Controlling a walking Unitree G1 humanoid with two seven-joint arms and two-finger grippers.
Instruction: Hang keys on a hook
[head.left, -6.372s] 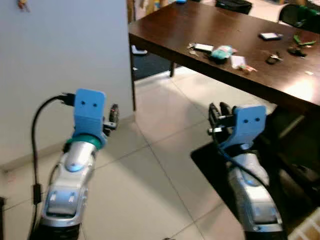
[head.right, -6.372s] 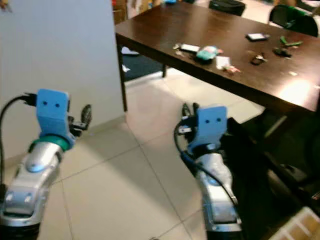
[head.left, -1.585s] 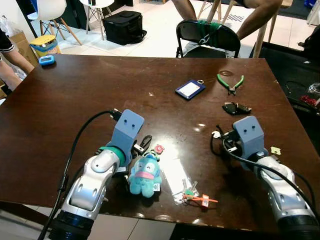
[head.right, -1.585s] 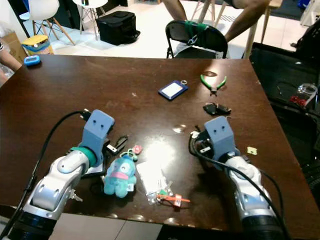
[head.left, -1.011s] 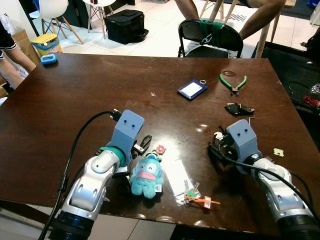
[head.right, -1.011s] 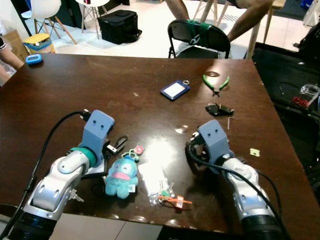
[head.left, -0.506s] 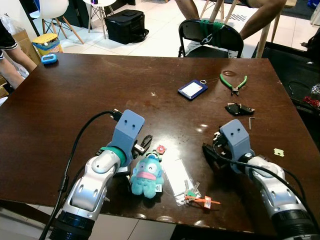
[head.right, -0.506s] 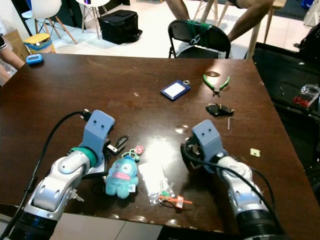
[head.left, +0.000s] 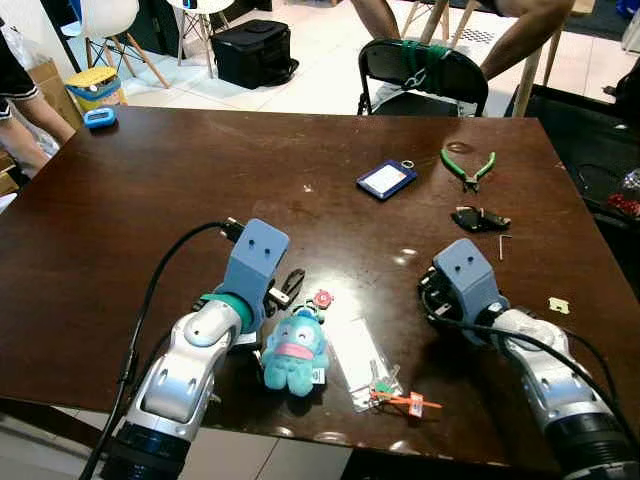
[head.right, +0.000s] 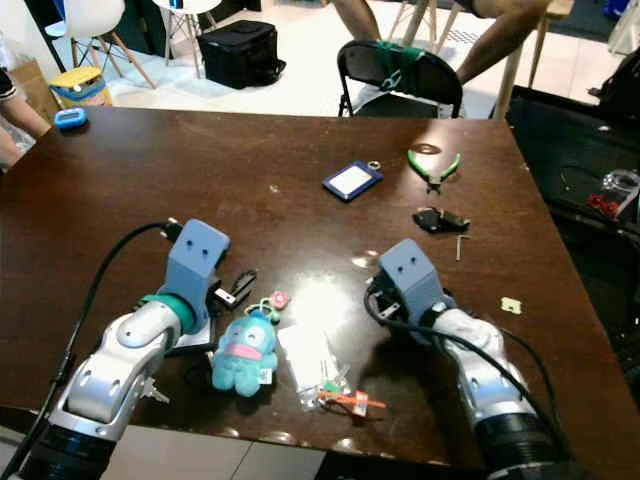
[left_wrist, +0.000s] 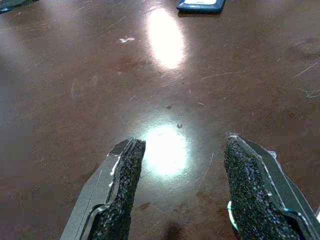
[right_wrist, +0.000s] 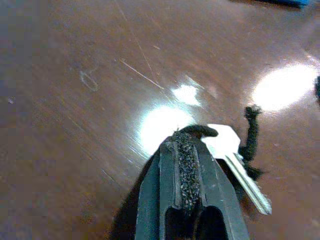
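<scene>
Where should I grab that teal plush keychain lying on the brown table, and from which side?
Probably the teal plush keychain by its soft body, coming straight down from above with the tool across its sides: it lies flat, and that leaves the top end by the pink charm free.

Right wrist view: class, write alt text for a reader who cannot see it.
The right gripper, fingers closed together, pinches a black cord tied to a silver key just above a glossy brown table. Bright light patches reflect off the wood.
</scene>
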